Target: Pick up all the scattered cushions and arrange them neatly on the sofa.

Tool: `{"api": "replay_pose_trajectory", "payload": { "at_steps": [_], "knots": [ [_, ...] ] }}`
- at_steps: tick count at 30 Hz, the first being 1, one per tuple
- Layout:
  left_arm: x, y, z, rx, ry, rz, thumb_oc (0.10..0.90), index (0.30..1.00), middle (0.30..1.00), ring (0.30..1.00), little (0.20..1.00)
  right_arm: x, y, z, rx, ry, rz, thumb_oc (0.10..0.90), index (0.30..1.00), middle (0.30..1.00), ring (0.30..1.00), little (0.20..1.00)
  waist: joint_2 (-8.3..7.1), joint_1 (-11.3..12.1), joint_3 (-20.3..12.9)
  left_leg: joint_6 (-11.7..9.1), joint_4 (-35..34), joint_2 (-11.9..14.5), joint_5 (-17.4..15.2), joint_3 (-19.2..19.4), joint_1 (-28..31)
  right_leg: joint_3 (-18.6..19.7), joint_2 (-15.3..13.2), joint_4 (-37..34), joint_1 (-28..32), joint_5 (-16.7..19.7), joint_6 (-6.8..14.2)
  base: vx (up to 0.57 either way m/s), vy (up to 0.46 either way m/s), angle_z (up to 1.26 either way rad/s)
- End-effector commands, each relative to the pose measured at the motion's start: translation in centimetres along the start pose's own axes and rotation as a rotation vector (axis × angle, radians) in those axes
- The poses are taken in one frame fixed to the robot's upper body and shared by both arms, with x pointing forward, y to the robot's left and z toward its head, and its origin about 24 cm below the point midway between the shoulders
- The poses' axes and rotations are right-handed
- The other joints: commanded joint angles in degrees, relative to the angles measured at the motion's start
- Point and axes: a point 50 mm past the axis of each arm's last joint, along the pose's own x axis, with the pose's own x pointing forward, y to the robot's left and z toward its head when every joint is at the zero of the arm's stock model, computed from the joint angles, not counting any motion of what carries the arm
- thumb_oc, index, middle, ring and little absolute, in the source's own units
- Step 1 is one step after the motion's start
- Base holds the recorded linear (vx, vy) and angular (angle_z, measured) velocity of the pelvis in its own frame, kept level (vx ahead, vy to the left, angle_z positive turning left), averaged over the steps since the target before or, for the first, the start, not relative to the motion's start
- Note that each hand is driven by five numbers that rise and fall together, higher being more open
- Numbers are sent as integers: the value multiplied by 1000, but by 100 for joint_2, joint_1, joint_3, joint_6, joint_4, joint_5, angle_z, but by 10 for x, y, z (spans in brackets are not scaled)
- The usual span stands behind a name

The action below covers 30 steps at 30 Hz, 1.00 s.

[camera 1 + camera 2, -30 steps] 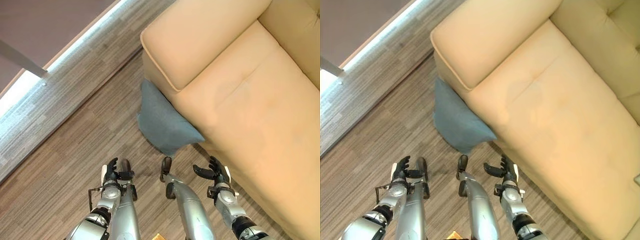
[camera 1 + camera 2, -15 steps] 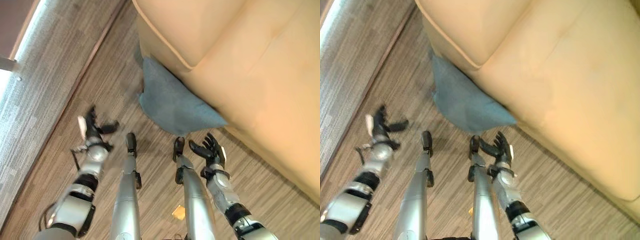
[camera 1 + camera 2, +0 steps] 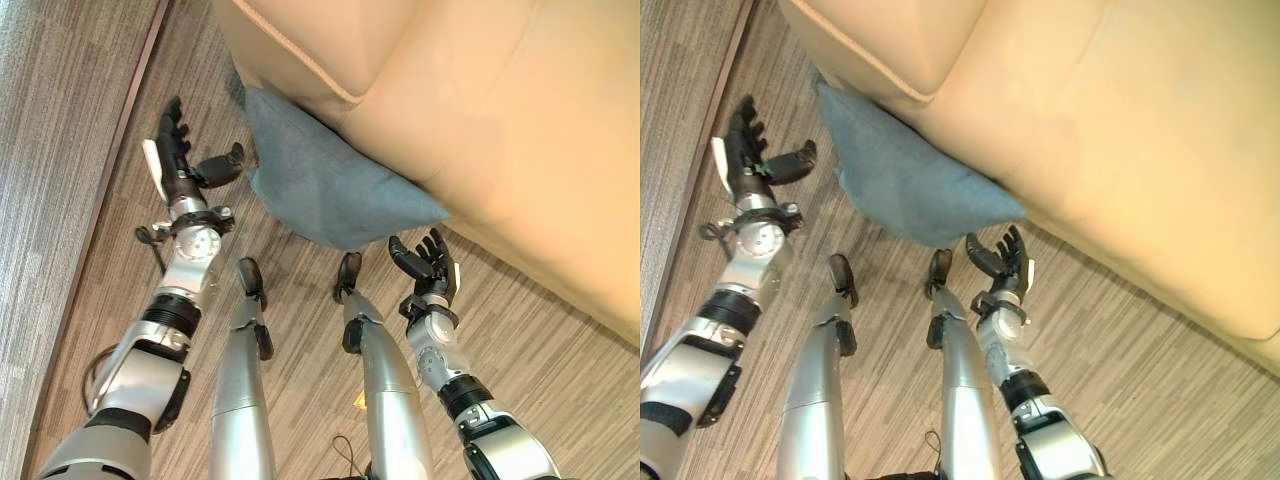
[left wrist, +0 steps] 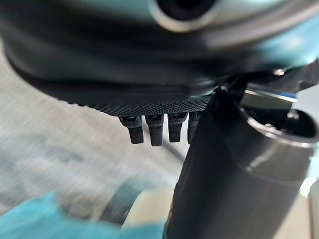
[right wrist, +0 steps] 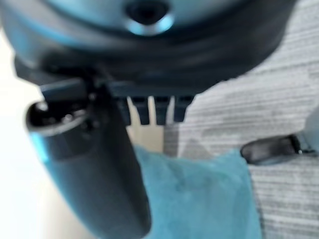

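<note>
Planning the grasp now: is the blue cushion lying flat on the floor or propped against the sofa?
Propped. The blue cushion leans tilted against the sofa front, lower edge on the wood floor, with both open hands, left hand and right hand, beside it.

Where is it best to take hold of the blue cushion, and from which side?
Probably at its two free ends: the blue cushion leans against the sofa, so the open left hand and right hand can close in from either end.
</note>
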Motion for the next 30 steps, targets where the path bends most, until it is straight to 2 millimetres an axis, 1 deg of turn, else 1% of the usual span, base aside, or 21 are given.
{"api": "replay_pose_trajectory", "payload": {
  "at_steps": [1, 2, 3, 5, 6, 8, 9, 10, 11, 12, 13, 16, 17, 18, 19, 20, 21, 22, 25, 28, 30],
  "knots": [
    [1, -2, 12, -89, -47, 7, 800, 900, 900, 900, 900, -8, -9, 19, 50, -133, -58, 800, 900, 900, 900, 900, 384, 38, -125, -217, 371, 120, -560, -299, -623, 119, -468, 1211, -135, -1128, 406, 13, 33, -5],
    [1, -7, 14, -124, -40, 3, 800, 900, 900, 900, 900, -7, -2, 22, 57, -143, -48, 800, 900, 900, 900, 900, 414, 26, -139, -203, 447, 120, -589, -288, -748, 155, -487, 1291, -258, -1174, 374, 14, 55, -3],
    [0, -16, 18, -173, -33, -24, 800, 900, 900, 900, 900, -5, 8, 22, 32, -130, -34, 800, 900, 900, 900, 900, 491, 20, -163, -175, 549, 108, -628, -300, -935, 240, -504, 1456, -488, -1223, 343, 7, 41, -2],
    [5, -24, 23, -158, -25, -43, 800, 900, 900, 900, 900, -3, 22, 25, 16, -132, -7, 800, 900, 900, 900, 900, 541, -19, -184, -141, 776, 92, -657, -284, -1165, 353, -484, 1653, -717, -1283, 302, 4, 58, -5],
    [8, -28, 27, -145, -22, -56, 800, 900, 900, 900, 900, -2, 30, 27, 5, -131, 28, 800, 900, 900, 900, 900, 552, -22, -185, -120, 864, 87, -685, -290, -1253, 414, -470, 1771, -834, -1316, 280, 23, 36, -7],
    [13, -39, 42, -137, -48, -83, 800, 900, 900, 900, 900, -3, 45, 28, -45, -128, 118, 800, 900, 900, 900, 900, 561, -21, -224, -74, 1207, 76, -794, -315, -1500, 541, -481, 2072, -1105, -1435, 202, 49, -29, -10],
    [16, -47, 50, -133, -62, -99, 800, 900, 900, 900, 900, -5, 56, 27, -64, -127, 183, 800, 900, 900, 900, 900, 569, -18, -245, -62, 1361, 75, -841, -336, -1583, 593, -489, 2216, -1200, -1504, 155, 62, -52, -14],
    [19, -49, 54, -128, -63, -101, 800, 900, 900, 900, 900, -4, 60, 30, -68, -132, 208, 800, 900, 900, 900, 900, 573, -27, -249, -53, 1524, 90, -899, -340, -1699, 635, -503, 2390, -1316, -1592, 119, 58, -43, -10],
    [20, -54, 57, -102, -67, -121, 800, 900, 900, 900, 900, -4, 68, 29, -76, -120, 261, 599, 599, 599, 599, 599, 583, -27, -260, -44, 1664, 78, -934, -357, -1771, 675, -504, 2499, -1381, -1634, 78, 67, -44, -2],
    [22, -60, 65, -69, -96, -149, 800, 900, 900, 900, 900, -3, 77, 36, -80, -129, 324, 485, 427, 427, 427, 427, 591, -25, -262, -30, 1788, 92, -994, -374, -1880, 727, -503, 2633, -1512, -1712, 43, 53, -45, 5],
    [22, -64, 69, -53, -108, -168, 800, 900, 900, 900, 900, -3, 82, 38, -78, -124, 369, 400, 300, 300, 300, 300, 593, -28, -280, -22, 1855, 103, -1017, -387, -1930, 747, -497, 2699, -1567, -1743, 20, 55, -53, 6],
    [23, -71, 80, -41, -136, -193, 800, 900, 900, 900, 900, -9, 97, 45, 3, -129, 476, 400, 300, 300, 300, 300, 612, -36, -367, -15, 2006, 106, -1056, -408, -2073, 831, -504, 2908, -1780, -1842, -41, 53, -61, -3],
    [24, -74, 86, -59, -145, -197, 527, 491, 491, 491, 491, -12, 101, 46, 19, -129, 497, 400, 300, 300, 300, 300, 621, -44, -392, -21, 2029, 95, -1058, -422, -2105, 863, -489, 2958, -1828, -1853, -58, 51, -60, -4],
    [25, -76, 92, -74, -153, -198, 400, 300, 300, 300, 300, -15, 104, 46, 23, -129, 514, 400, 300, 300, 300, 300, 620, -57, -429, -29, 2033, 105, -1065, -421, -2136, 885, -486, 2973, -1875, -1858, -65, 48, -69, -2],
    [22, -81, 96, -106, -166, -209, 400, 300, 300, 300, 300, -20, 107, 48, 31, -145, 550, 400, 300, 300, 300, 300, 626, -67, -481, -32, 2033, 114, -1071, -420, -2171, 870, -494, 2980, -1904, -1865, -72, 33, -57, -1],
    [22, -81, 95, -107, -164, -209, 400, 300, 300, 300, 300, -21, 106, 48, 30, -144, 549, 400, 300, 300, 300, 300, 632, -67, -496, -33, 2035, 114, -1071, -421, -2179, 870, -495, 2982, -1911, -1866, -72, 40, -80, 0],
    [16, -89, 92, -115, -160, -234, 400, 300, 300, 300, 300, -23, 104, 44, 17, -141, 560, 400, 300, 300, 300, 300, 634, -76, -552, -39, 2003, 119, -1066, -419, -2179, 852, -498, 2959, -1916, -1868, -62, 34, -66, -1],
    [12, -93, 90, -104, -162, -253, 400, 300, 300, 300, 300, -24, 101, 42, 9, -138, 556, 400, 300, 300, 300, 300, 645, -73, -595, -33, 1972, 111, -1067, -417, -2156, 853, -491, 2934, -1904, -1857, -51, 33, -65, 1],
    [7, -98, 84, -107, -157, -263, 400, 300, 300, 300, 300, -25, 97, 38, 1, -135, 542, 400, 300, 300, 300, 300, 651, -74, -653, -37, 1899, 114, -1057, -413, -2111, 831, -491, 2861, -1869, -1829, -32, 17, -40, 2],
    [-4, -102, 76, -143, -153, -286, 400, 300, 300, 300, 300, -26, 88, 38, 1, -145, 521, 400, 300, 300, 300, 300, 691, -78, -680, -57, 1687, 133, -1019, -369, -1959, 772, -495, 2662, -1731, -1766, 33, 5, -12, 1],
    [-14, -103, 71, -197, -161, -282, 400, 300, 300, 300, 300, -26, 81, 38, 2, -156, 497, 400, 300, 300, 300, 300, 728, -73, -697, -68, 1395, 162, -955, -341, -1753, 686, -488, 2408, -1523, -1688, 104, 0, 0, 0]
  ]
}}
